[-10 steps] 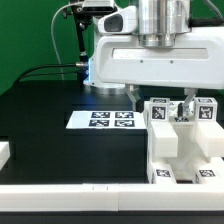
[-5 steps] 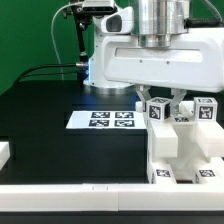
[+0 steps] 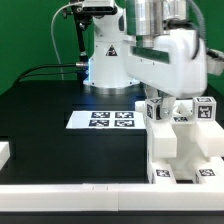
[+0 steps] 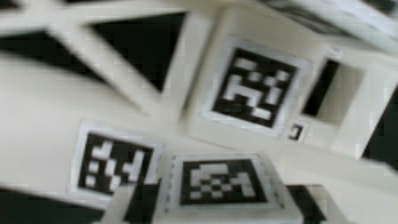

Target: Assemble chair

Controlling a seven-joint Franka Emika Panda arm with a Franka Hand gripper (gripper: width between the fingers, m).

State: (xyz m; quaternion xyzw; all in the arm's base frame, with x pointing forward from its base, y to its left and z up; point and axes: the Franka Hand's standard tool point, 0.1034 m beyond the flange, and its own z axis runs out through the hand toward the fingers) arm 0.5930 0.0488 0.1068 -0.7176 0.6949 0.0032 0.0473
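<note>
The black surface (image 3: 40, 120) lies below me. On it, directly under my pincer (image 3: 168, 103), stands the small chunky white plastic chair (image 3: 185, 150) with square black-and-white tags. It looks stiff, light, smooth, likely slippery. My pincer seems narrowed on an upright post; I'd hold the flat faces.

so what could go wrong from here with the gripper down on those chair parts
The gripper sits low among the chair parts, its jaws on either side of a tagged post, but any grip may be off-centre and the piece could twist. The parts stand crowded together, so arm motion could knock a neighbour. The wrist view is blurred, so alignment is hard to check.
</note>
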